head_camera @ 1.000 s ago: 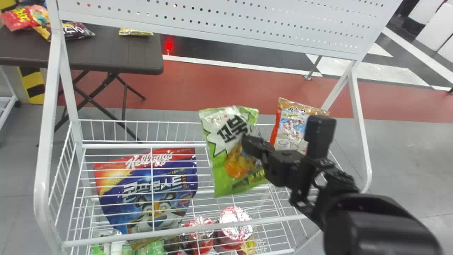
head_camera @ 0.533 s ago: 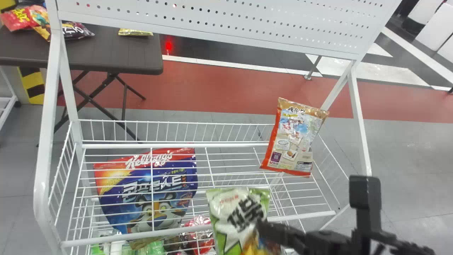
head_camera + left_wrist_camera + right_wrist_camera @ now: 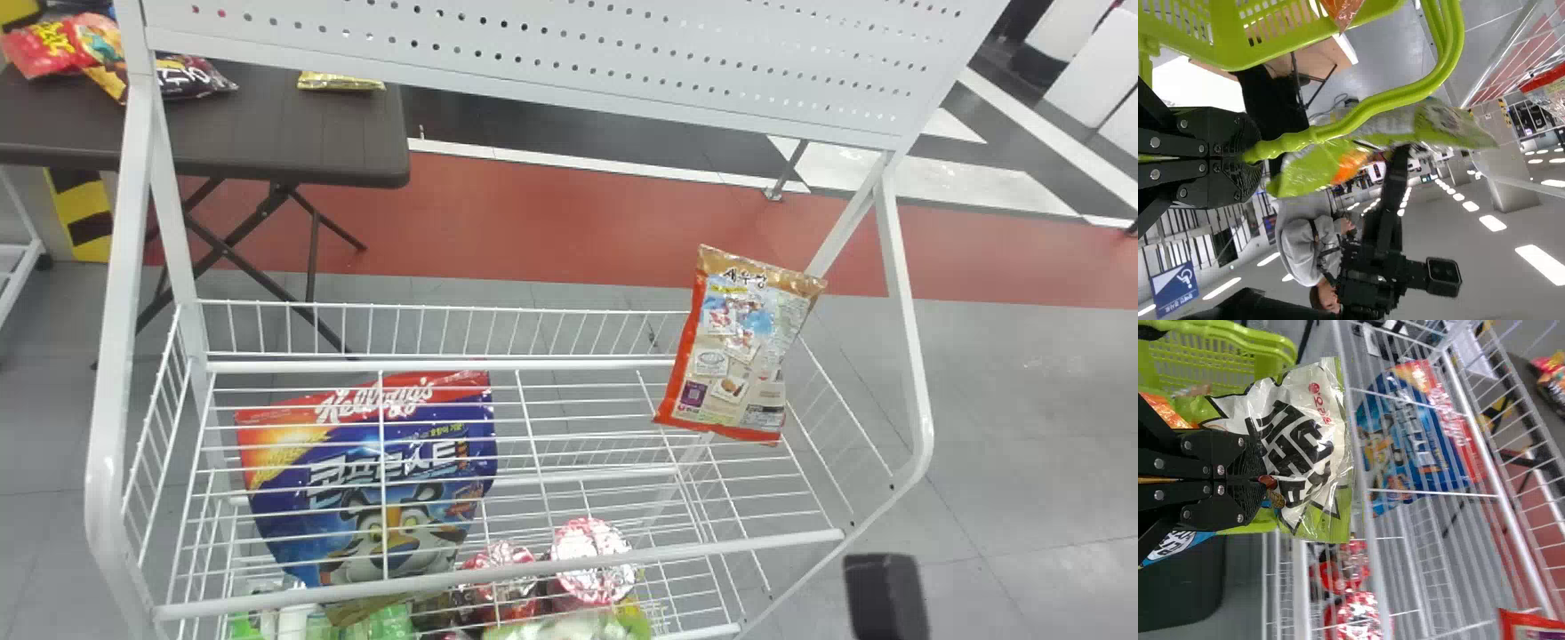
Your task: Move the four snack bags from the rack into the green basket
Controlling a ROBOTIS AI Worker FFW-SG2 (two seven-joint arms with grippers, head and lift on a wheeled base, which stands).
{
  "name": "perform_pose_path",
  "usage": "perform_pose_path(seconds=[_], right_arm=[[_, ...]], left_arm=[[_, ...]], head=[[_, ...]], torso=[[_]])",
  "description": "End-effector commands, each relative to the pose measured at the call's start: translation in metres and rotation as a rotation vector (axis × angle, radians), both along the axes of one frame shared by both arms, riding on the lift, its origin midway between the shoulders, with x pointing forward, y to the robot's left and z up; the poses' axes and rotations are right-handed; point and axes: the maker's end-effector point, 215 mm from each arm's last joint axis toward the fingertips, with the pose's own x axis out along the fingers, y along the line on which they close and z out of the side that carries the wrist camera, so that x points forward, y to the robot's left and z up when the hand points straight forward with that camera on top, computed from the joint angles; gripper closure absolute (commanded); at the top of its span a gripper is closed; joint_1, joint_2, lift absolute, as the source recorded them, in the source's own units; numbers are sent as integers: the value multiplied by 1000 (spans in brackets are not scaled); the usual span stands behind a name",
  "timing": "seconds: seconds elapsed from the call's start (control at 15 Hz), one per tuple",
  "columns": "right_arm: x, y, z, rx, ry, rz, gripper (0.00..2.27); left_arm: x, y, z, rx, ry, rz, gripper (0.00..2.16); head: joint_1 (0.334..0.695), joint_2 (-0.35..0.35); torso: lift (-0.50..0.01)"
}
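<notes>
Nearest, the left claw (image 3: 1257, 155) is closed on the handle (image 3: 1405, 93) of the green basket (image 3: 1225, 43). At least one brownish-orange packet (image 3: 1346, 12) shows in the basket, so I count one snack as delivered. The right claw (image 3: 1263, 480) grips the green-and-white bag (image 3: 1308, 420), which hangs between basket and rack (image 3: 498, 576); whether it is over the rim I cannot tell. That looks like the second of four, off the rack but with its release to come.

Farther on, two more wait in the rack's wire tier: the blue cereal bag (image 3: 418, 471) on the left and the orange-edged bag (image 3: 738, 356) at the far right. If the cereal bag counts among the four, the job stands near its halfway mark, with two pickups left after this drop.
</notes>
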Motion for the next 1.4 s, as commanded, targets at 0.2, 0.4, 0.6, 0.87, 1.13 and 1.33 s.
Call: perform_pose_path(seconds=[0.2, 0.4, 0.6, 0.87, 1.13, 1.33], right_arm=[[-33, 45, -40, 24, 124, 107, 2108], [-45, 65, -63, -1, 179, 157, 2108], [-37, 83, -81, -17, 152, 179, 2108], [32, 99, -74, -42, -127, 134, 2108], [26, 126, -70, 25, -150, 165, 2108], [6, 144, -75, 18, -127, 248, 2091]], left_arm=[[-2, -1, 4, -2, -7, -5, 1585], [-6, -3, 6, -3, -7, -9, 1585], [-8, -4, 6, 1, -6, -12, 1585], [-13, -5, 6, 1, -1, -18, 1585], [-13, -6, 5, 2, -3, -19, 1585], [-13, -6, 5, 2, 0, -19, 1585]], head=[[695, -350], [695, -350], [695, -350], [695, -350], [695, -350], [695, -350]], torso=[[0], [0], [0], [0], [0], [0]])
